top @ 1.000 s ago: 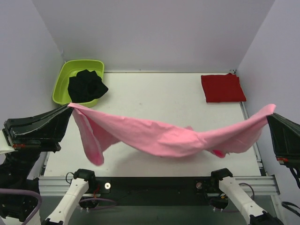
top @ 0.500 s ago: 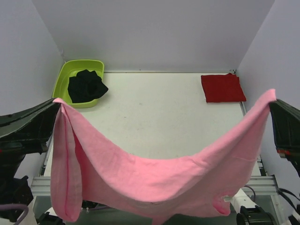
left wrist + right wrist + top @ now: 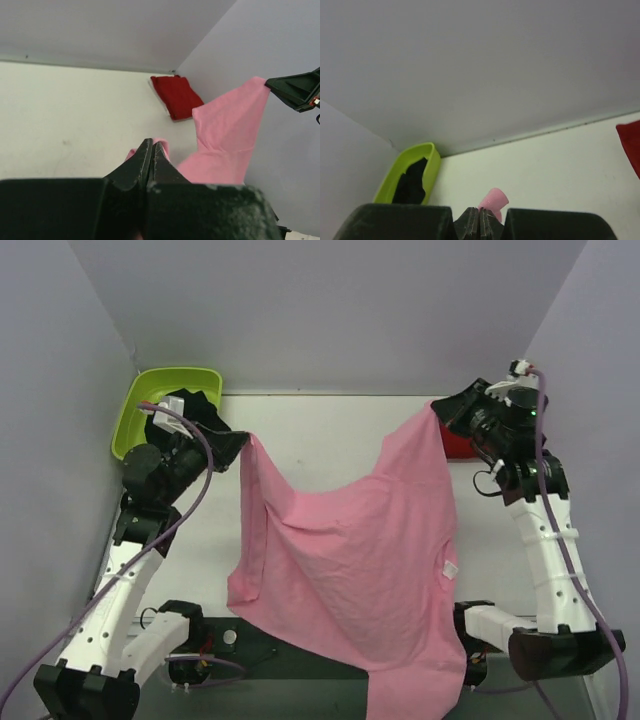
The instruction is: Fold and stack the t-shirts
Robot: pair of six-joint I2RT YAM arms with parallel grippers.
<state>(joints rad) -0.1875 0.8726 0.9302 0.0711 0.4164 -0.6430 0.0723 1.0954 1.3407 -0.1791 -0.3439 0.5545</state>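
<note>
Left gripper (image 3: 244,438) and right gripper (image 3: 434,409), both fully closed, each pinch an upper corner of the pink t-shirt (image 3: 360,570), which hangs spread between them above the table (image 3: 330,430). A white tag (image 3: 450,568) near its right side is too small to read. The folded red t-shirt (image 3: 176,96) lies at the far right corner, and a lime green tub (image 3: 135,405) stands at the far left.

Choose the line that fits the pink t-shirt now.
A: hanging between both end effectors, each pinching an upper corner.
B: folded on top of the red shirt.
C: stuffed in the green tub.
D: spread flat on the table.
A: the pink t-shirt hangs in the air, one corner clamped in the left end effector and the other in the right end effector, with the cloth sagging between them.
</note>
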